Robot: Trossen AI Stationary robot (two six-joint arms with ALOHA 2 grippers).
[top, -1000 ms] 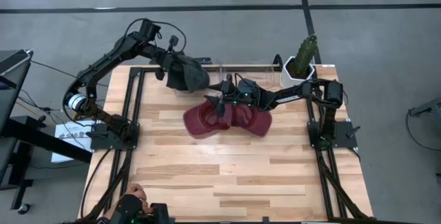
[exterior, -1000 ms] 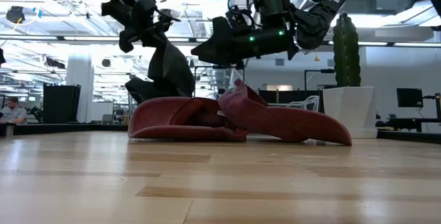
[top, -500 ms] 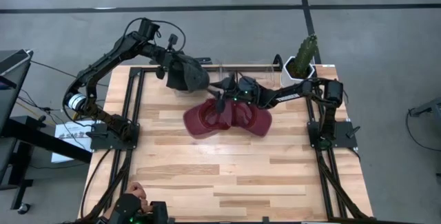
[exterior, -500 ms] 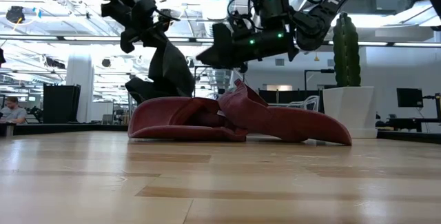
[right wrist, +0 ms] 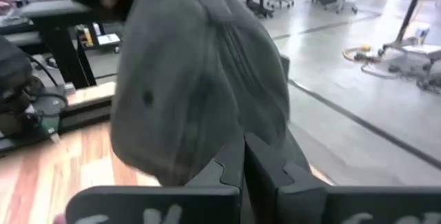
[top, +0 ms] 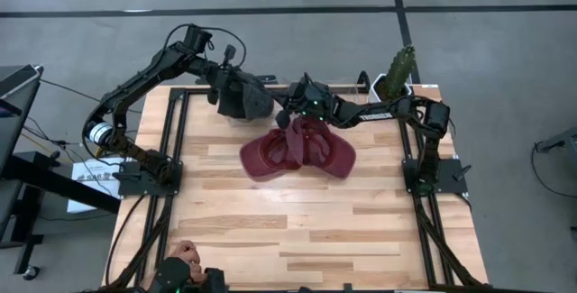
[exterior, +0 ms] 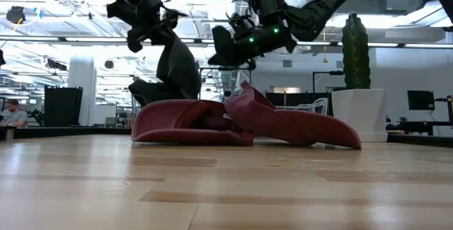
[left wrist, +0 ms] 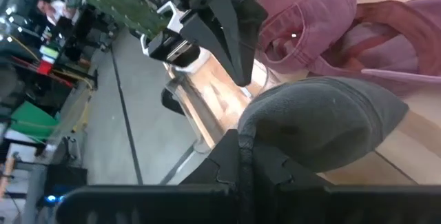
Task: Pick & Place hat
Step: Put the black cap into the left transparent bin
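1. The left gripper (top: 224, 84) hangs above the table's (top: 297, 230) far edge, at 11 o'clock from the table's centre. Its fingers are clamped together on the crown of a dark grey hat (top: 243, 97).
2. The dark grey hat hangs from the left gripper, off the table, brim downward in the low view (exterior: 173, 64).
3. Two dark red hats lie side by side on the table just past its centre, at 5 o'clock from the dark grey hat. No gripper touches them.
4. The right gripper (top: 287, 115) hovers over the far edge of the dark red hats, at 12 o'clock from the table's centre. Its fingers are pressed together with nothing between them.
5. A potted cactus (top: 395, 78) stands at the table's far right corner, at 2 o'clock.
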